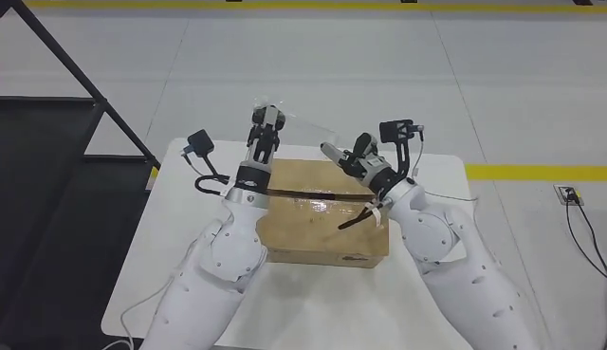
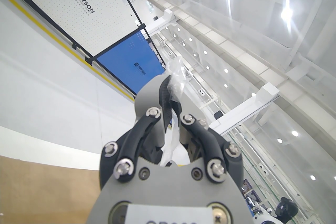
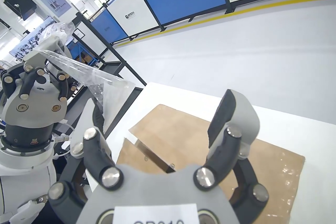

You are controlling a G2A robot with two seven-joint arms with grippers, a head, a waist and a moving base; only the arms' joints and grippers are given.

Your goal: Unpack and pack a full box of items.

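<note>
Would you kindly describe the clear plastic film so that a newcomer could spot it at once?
Above the far edge of the cardboard box on the white table, two grippers are raised. Pinched in the left gripper, the clear plastic film stretches toward the right gripper. It alone is see-through and crinkled.

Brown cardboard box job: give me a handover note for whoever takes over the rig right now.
Left gripper: fingers shut on a clear plastic strip, raised above the brown cardboard box.
Right gripper: fingers open, strip's far end hanging beside it.
Box: on the white table, flaps nearly shut.
Done: strip looks clear of the box.
Left: open flaps, unpack, repack.
</note>
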